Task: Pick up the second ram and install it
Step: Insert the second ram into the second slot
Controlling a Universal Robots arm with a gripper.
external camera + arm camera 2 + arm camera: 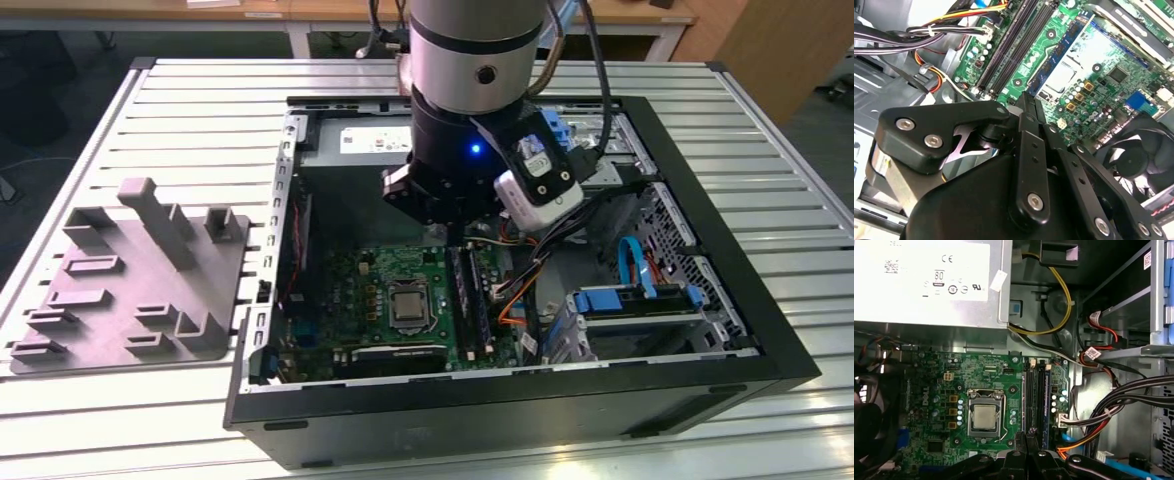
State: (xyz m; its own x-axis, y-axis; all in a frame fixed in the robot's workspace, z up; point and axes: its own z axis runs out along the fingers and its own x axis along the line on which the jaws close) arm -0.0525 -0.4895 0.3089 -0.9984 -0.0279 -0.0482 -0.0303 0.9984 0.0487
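Jaws closed, just above motherboard memory slots (1029, 385)

Silver arm (474, 50), black wrist (447, 175), blue light (474, 150), black gripper (1027, 107), silver screws (1034, 201)

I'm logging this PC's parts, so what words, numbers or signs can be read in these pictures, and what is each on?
White label on the power supply: "CE", "80", certification symbols, and fine print too small to read.
Motherboard: "DELL" in white lettering.
Cable tags: print too small to read.
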